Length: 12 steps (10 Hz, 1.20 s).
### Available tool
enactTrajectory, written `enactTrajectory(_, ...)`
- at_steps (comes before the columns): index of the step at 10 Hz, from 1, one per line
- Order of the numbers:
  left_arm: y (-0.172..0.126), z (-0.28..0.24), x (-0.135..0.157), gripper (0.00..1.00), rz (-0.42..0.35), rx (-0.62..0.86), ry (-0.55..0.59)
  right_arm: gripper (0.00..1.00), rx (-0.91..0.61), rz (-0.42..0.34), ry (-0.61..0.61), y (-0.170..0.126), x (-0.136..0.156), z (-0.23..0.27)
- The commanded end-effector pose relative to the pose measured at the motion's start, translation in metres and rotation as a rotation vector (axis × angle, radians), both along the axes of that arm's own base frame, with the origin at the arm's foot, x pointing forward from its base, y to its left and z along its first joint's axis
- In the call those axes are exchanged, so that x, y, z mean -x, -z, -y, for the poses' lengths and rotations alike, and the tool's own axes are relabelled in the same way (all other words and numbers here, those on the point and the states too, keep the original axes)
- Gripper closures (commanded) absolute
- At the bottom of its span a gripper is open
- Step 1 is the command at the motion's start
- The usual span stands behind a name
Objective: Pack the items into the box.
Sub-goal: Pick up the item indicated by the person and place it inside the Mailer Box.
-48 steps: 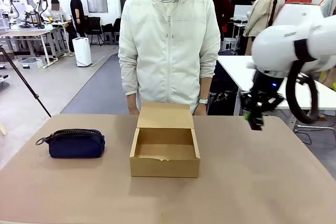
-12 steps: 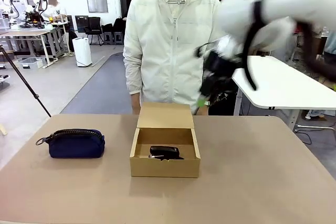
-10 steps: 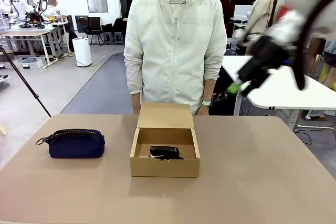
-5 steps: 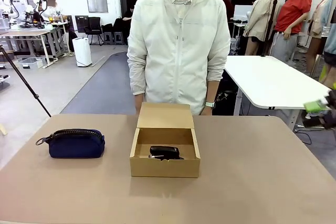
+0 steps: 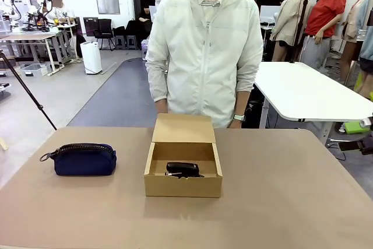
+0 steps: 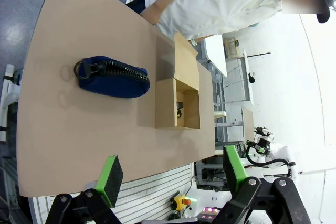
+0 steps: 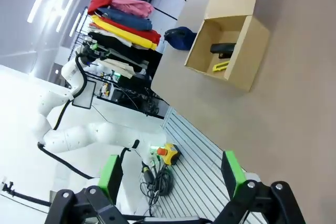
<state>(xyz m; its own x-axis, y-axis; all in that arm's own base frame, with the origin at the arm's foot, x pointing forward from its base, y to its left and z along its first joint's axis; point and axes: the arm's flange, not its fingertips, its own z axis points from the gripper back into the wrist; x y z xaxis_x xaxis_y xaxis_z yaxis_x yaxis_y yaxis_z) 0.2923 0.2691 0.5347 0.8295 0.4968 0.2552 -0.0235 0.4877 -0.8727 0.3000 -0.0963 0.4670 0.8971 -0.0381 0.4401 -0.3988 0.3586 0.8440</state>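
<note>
Left gripper (image 6: 172,171): jaws wide apart with nothing between the green pads. It is held high off the tabletop's near left corner and looks down across the whole top.

Tabletop (image 5: 291,190): plain brown, carrying the pouch and the box.

Pouch (image 5: 85,160): navy-blue fabric, lying on its long side close to the left edge of the tabletop, about midway between the near and far edges. The zip runs along its top and the pull loop sticks out of the end facing the left edge. It is well apart from the box and nothing touches it.

Box (image 5: 182,186): brown cardboard in the middle of the tabletop, nearer the far edge than the near one. It is open, with the hinged lid flap leaning back toward the far edge.

Stapler (image 5: 183,168): black and small, lying flat on the floor of the box, roughly central and clear of the side walls. In the right wrist view a thin yellow strip (image 7: 221,66) lies just beside it; what it is I cannot tell.

Person (image 5: 204,56): in a white zip jacket, standing at the far edge right behind the lid flap — arms hanging down, a watch (image 5: 239,117) on one wrist.

Right gripper (image 7: 170,174): jaws spread wide and empty — raised beyond the right edge of the tabletop, well away from the box.
</note>
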Motion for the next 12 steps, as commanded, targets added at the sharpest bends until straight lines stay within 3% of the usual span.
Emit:
enactTrajectory(1,-0.0007,0.0001,0.0002,0.00,0.025,0.009,0.005,0.00,0.006,-0.009,0.003,-0.0076,0.0041,0.0006)
enactTrajectory(12,-0.0007,0.0001,0.0002,0.00,0.025,0.009,0.005,0.00,0.006,-0.009,0.003,-0.0076,0.0041,0.0006)
